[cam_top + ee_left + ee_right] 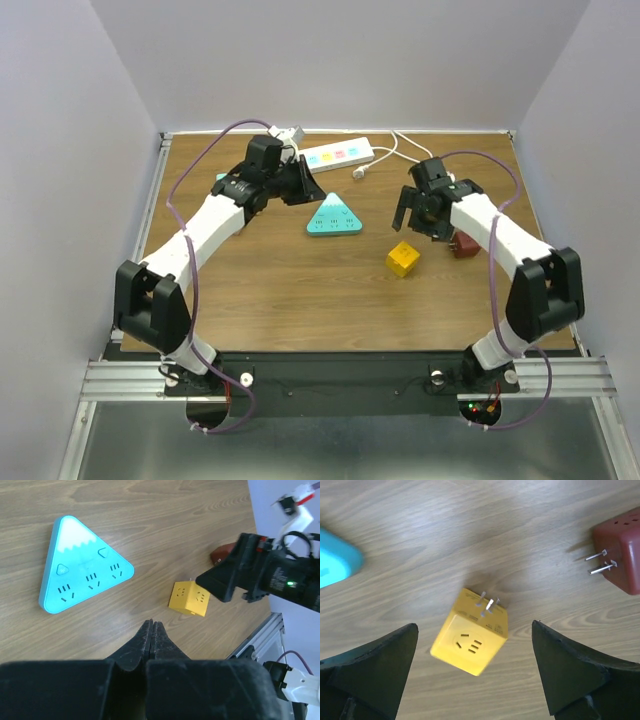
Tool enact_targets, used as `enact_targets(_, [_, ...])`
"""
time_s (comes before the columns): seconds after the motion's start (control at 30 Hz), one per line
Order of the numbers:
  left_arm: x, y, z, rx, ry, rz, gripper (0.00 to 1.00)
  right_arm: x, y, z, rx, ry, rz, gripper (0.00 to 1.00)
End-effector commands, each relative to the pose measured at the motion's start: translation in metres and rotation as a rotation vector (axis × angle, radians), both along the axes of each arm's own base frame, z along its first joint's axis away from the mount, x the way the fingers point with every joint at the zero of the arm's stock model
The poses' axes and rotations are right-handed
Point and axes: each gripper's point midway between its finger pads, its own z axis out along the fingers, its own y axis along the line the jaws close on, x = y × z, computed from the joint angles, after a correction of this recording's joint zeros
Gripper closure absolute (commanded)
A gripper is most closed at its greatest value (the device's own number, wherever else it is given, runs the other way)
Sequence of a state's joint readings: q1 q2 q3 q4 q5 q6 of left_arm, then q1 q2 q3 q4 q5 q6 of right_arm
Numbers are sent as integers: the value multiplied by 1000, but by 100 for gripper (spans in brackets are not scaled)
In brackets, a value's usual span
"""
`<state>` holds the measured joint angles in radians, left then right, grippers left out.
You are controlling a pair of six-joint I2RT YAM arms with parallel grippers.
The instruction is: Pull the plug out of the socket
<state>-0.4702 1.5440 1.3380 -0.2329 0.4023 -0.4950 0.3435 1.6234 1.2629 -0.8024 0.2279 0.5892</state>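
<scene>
Lying on the brown wooden worktop (280, 290), a yellow plastic cube plug (403, 259) showed its metal prongs free in the air. It was well apart from the long white power strip (338, 156) with pastel outlet faces, which sat at the far edge of the worktop, its thin white cord (400, 148) trailing off to the right. The right pincer (413, 220) hung above the cube, its black fingers (380, 665) spread wide to either side and touching nothing. The left pincer (151, 627) was pressed together and empty, poised close to the power strip's left end and near a teal triangular socket block (333, 216). A dark red cube adapter (464, 245), its two prongs pointing sideways, lay near the yellow one, beside the right arm.
</scene>
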Motion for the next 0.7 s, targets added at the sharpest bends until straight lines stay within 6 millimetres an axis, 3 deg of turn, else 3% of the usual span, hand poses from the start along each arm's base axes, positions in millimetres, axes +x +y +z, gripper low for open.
enact_targets(0.0, [-7,2,51,-53,-88,9,100,8,15,78,122,-221,64,0])
enact_targets(0.1, [-6,6,74,-75,-146,33,100,4,26,117,201,-313,128,0])
enact_targets(0.33, [-1,22,141,-141,-331,132,100,-18,42,234,379,-605,240,0])
enact_targets(0.5, [-9,35,183,-216,-444,195,100,-32,51,289,444,-725,328,0])
enact_targets(0.67, [-18,53,221,-297,-558,270,96,-43,59,311,494,-763,391,0])
